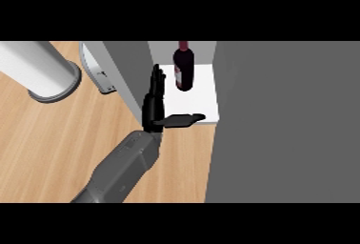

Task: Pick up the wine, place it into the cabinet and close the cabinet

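Wine bottle (184,67): was seen standing upright on the white shelf (200,100) inside the cabinet, toward the back, touched by nothing.
Cabinet (281,119): was shown open, its grey door filling the view's right side and a grey side panel (126,76) standing left of the shelf.
Left hand (155,102): was held flat and upright at the shelf's left edge, fingers straight and extended toward the back, thumb (184,119) spread out sideways over the shelf's front edge; nothing was gripped. It was just left of the bottle, apart from it.
Left forearm (123,167): was seen rising from the lower edge over the wooden counter (49,143).
Grey cylinder (42,71): was seen standing at upper left on the counter.
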Robot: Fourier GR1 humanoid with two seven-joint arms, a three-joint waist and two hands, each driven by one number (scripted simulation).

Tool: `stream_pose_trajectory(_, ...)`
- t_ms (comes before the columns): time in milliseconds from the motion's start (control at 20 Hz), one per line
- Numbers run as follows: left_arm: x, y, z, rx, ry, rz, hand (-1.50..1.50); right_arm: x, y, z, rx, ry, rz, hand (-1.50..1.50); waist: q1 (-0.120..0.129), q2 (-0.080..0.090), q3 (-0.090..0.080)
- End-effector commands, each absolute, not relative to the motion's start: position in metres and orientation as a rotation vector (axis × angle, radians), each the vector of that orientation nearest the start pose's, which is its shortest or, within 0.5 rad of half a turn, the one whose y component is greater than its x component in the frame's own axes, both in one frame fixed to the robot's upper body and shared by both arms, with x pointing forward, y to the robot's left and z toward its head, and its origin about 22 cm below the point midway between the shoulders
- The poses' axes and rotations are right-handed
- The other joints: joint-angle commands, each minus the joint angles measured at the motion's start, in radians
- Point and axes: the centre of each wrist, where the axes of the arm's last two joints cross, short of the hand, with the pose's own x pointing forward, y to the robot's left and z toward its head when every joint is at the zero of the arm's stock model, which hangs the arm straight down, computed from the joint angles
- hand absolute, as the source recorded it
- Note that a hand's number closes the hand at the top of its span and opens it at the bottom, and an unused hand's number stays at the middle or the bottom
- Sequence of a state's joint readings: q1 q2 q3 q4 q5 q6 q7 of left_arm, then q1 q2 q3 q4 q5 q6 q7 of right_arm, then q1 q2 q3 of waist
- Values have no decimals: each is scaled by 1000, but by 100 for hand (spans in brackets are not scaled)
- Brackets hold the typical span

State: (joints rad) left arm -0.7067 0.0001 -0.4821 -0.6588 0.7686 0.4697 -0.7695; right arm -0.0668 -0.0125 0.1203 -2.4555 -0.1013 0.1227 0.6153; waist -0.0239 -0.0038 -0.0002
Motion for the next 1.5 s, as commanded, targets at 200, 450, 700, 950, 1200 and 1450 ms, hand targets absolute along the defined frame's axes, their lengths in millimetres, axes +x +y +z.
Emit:
stream_pose_trajectory(200, 280, 50, -31, -126, -1882, 130, -150, 126, -205, 211, 217, -1929, 230, -150, 20, -2, 0)
stream_pose_trajectory(450, 253, 43, -17, -139, -1902, 193, -150, 141, -224, 205, 224, -1932, 254, -150, 21, 1, 1)
stream_pose_trajectory(700, 216, 59, -3, -169, -1896, 210, -150, 138, -224, 202, 198, -1934, 233, -150, 28, 0, 1)
stream_pose_trajectory(950, 203, 84, 16, -111, -1884, 229, -150, 128, -226, 205, 234, -1920, 248, -150, 27, -1, 1)
stream_pose_trajectory(1200, 167, 94, 40, -185, -1911, 261, -150, 140, -220, 196, 218, -1908, 270, -150, 28, 0, 1)
stream_pose_trajectory(1450, 161, 103, 34, -238, -1925, 184, -150, 136, -227, 209, 303, -1874, 312, -150, 23, 1, 1)
